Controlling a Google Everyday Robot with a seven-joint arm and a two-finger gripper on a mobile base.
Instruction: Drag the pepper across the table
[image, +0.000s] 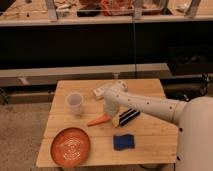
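The pepper (98, 120) is a slim orange tapered piece lying on the light wooden table (145, 133), near its middle, pointing down-left. My gripper (109, 111) hangs from the white arm that reaches in from the right. It stands directly over the pepper's right end and hides that end. The pepper's left tip is a short way above the orange plate (71, 146).
A clear plastic cup (75, 103) stands left of the gripper. A white object (104, 90) lies behind it. A black-and-white striped packet (127, 116) lies just right of the gripper, a blue sponge (123, 142) in front. The floor lies beyond the table's left edge.
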